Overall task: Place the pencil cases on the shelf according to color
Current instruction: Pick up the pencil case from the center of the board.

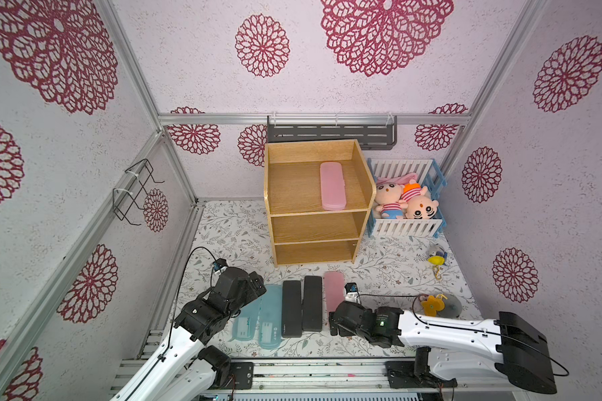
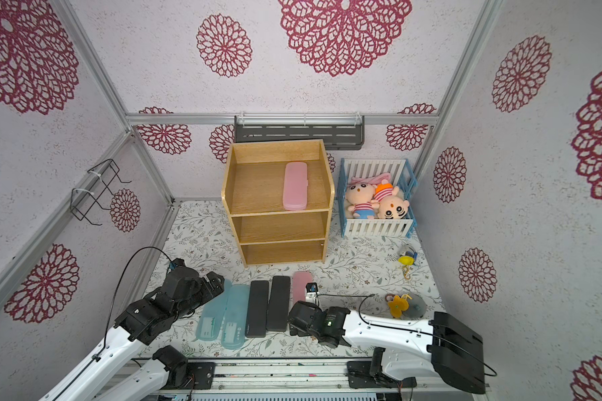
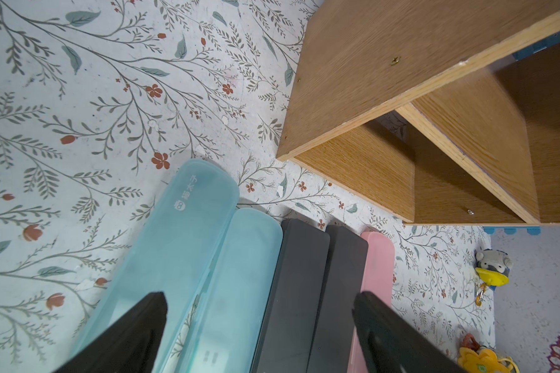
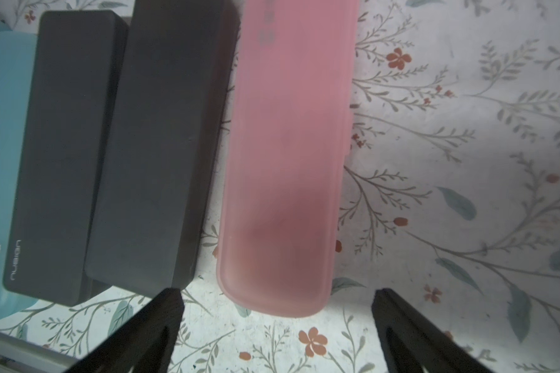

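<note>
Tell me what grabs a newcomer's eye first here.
The oak shelf at the back centre, with one pink case on its top tier. Before it on the floral table lies a row: two blue cases, two black cases, a second pink case. The right tool hangs open at that case's near end.

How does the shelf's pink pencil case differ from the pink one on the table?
The shelf case lies alone on the shelf, top tier; the table case lies beside a black case. The open right end effector is at the table case's end, nothing near the shelf case. Both are pink.
</note>
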`<action>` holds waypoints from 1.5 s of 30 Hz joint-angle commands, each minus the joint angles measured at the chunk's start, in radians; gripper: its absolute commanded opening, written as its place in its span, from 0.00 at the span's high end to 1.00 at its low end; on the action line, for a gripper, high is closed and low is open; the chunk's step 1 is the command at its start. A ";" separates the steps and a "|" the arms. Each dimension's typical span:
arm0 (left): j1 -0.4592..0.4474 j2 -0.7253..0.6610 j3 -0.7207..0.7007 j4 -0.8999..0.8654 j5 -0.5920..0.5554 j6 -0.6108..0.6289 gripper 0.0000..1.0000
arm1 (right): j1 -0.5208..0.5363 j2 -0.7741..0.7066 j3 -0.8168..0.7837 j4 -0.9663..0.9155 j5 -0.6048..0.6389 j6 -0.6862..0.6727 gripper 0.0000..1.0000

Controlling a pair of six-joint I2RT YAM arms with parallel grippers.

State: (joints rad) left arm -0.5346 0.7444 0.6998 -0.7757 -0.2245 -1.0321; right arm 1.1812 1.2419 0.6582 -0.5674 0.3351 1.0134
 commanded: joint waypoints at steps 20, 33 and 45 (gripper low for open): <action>-0.014 0.098 -0.025 0.130 0.047 -0.014 0.03 | -0.021 0.089 -0.048 0.079 0.011 -0.002 0.01; -0.013 0.112 -0.048 0.173 0.032 -0.023 0.03 | -0.023 0.066 -0.058 0.127 -0.011 0.006 0.01; -0.013 0.217 0.021 0.163 0.073 0.001 0.03 | -0.024 -0.128 -0.123 0.077 -0.002 0.053 0.01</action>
State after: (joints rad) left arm -0.5373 0.9401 0.6937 -0.6094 -0.1616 -1.0515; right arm 1.1622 1.1538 0.5415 -0.4778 0.3180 1.0420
